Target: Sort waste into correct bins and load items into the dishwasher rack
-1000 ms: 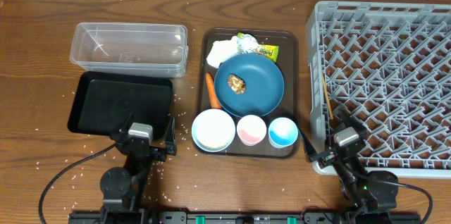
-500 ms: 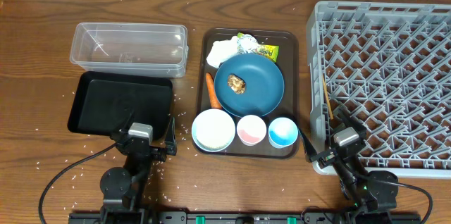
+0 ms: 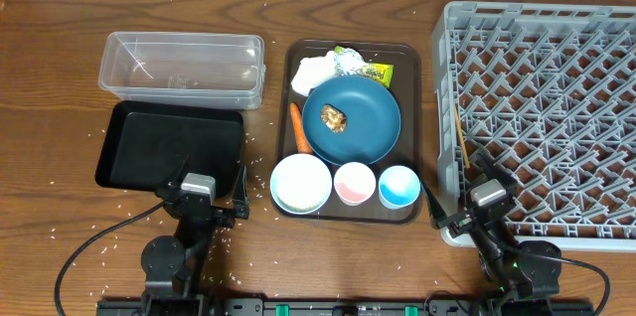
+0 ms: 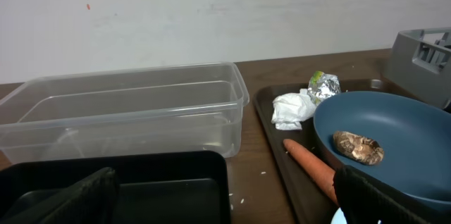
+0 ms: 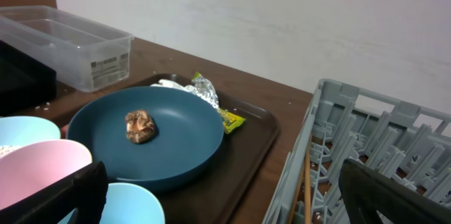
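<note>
dark-blue plate (image 5: pixel 184 139) bearing brown food lump (image 5: pixel 140 125), grey rack (image 5: pixel 356 136) at right

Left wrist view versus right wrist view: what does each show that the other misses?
Only the left wrist view clearly shows the carrot. Only the right wrist view shows the pink-lined cup and a thin wooden stick in the rack. Both show the blue plate with the brown lump, the clear tub and the tissue.
</note>
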Robot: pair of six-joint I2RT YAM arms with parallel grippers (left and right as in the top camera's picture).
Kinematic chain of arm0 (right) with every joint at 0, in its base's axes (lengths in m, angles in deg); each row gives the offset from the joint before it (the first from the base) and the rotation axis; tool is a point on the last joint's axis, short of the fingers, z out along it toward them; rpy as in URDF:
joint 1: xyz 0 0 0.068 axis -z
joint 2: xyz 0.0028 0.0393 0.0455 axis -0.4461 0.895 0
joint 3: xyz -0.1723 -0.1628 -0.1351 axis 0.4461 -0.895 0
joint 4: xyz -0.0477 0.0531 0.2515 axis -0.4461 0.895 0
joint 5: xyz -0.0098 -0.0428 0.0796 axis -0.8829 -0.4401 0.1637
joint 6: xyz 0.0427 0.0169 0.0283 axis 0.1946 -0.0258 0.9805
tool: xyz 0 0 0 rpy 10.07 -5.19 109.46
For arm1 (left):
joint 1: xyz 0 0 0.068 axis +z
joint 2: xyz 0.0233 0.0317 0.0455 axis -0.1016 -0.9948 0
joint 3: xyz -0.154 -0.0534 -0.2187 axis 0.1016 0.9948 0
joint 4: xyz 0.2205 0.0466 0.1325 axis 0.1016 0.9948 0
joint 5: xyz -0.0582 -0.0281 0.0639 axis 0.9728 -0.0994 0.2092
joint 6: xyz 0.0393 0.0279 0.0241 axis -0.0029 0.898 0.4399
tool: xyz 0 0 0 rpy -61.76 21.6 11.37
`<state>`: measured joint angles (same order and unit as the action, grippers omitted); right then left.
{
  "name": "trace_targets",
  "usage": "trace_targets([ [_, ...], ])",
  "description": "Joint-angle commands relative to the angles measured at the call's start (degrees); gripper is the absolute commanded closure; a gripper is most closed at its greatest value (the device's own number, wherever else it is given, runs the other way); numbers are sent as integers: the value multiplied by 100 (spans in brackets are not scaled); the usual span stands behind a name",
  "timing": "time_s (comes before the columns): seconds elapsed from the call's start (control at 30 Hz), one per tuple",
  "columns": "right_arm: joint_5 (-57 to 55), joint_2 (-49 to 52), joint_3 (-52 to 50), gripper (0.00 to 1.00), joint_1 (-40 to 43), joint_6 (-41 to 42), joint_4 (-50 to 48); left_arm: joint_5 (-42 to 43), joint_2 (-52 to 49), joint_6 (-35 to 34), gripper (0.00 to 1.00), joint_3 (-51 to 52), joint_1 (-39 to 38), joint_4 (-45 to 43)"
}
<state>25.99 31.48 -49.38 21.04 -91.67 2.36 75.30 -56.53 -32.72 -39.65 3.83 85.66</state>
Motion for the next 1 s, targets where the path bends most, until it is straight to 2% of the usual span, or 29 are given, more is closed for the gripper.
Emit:
trace_targets([
  [0.0,-15,-22,-9,1,109,85,24,13,35,59,2,140,-24,120],
  [0.4,-131,-22,-9,1,109,-17,24,20,35,59,2,140,-24,116],
  [0.53,-59,-22,-9,1,109,31,-59,286,35,33,2,140,-24,-74],
  [0.7,24,-22,-4,1,109,1200,-831,750,35,-509,2,101,-24,-1311],
  [0.77,15,-22,90,1,109,1506,-1152,745,35,-616,2,-81,-22,-1517],
  [0.83,-210,-20,291,1,109,1545,-1215,748,7,-640,2,-356,-22,-1456],
  [0.97,-763,223,1067,1,109,1539,-800,743,-345,-660,2,-1300,-22,-741],
])
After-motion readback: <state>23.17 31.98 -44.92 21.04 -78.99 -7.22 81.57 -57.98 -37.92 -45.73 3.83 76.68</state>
